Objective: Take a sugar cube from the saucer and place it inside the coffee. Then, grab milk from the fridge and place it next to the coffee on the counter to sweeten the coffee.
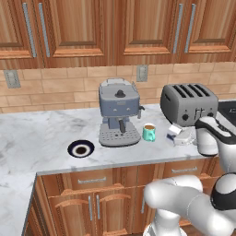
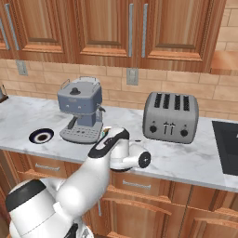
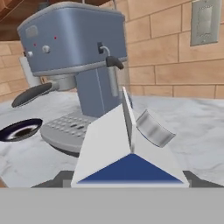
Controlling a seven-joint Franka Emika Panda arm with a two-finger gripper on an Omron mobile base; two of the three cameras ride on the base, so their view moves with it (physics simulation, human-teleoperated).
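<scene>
The milk (image 3: 127, 151) is a white carton with a blue side and a grey cap, seen close up from above its gable top in the hand view. My gripper (image 3: 127, 179) is shut on it, with the dark fingertips just showing at either side. In the left base view the milk (image 1: 174, 130) and gripper (image 1: 183, 137) are low over the counter (image 1: 46, 133), just right of the teal coffee mug (image 1: 149, 132). I cannot tell whether the carton touches the marble. The navy saucer (image 1: 81, 149) lies left of the espresso machine. The sugar cube and the fridge are out of view.
A grey espresso machine (image 1: 119, 115) stands between saucer and mug. A grey toaster (image 1: 188, 103) is behind the gripper, with a black stove top (image 2: 228, 144) to its right. The brick wall carries an outlet (image 3: 204, 22), and wooden cabinets hang above.
</scene>
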